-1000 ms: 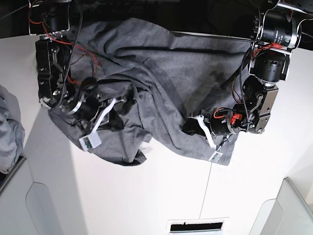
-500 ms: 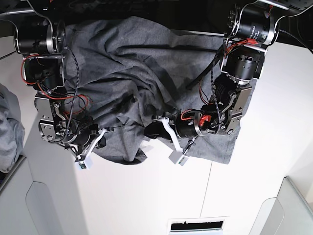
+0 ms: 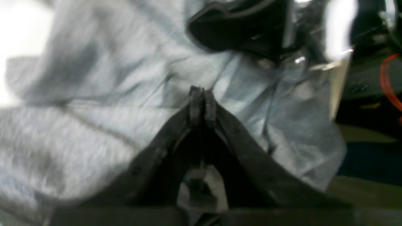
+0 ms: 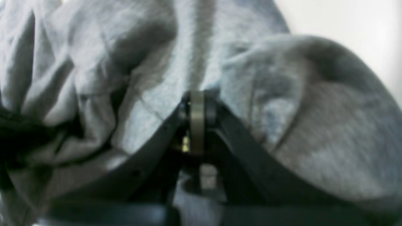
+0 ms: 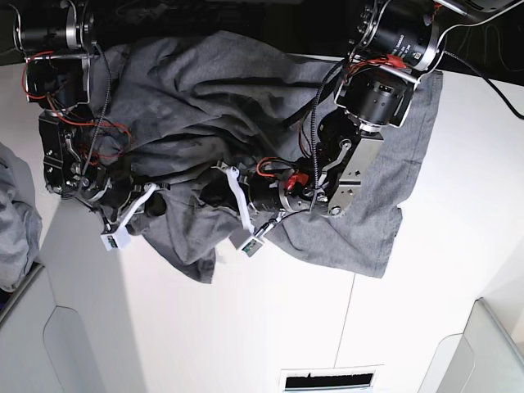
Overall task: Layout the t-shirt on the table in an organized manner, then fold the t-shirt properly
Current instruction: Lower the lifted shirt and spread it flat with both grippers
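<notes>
Across the upper half of the base view, the t-shirt [image 5: 246, 98] lies bunched on the table [image 5: 246, 327]. Left gripper [image 5: 214, 192] pinches shirt fabric, jaws closed. Right gripper [image 5: 151, 205] likewise clamped on a fold at centre-left.

blur: both wrist views | hidden: t-shirt [image 5: 246, 106] under arms | cut: cloth bundle [image 5: 15, 221] left edge

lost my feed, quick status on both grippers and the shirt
Left gripper shut on t-shirt. Right gripper shut on it too. T-shirt bunched on table.
</notes>
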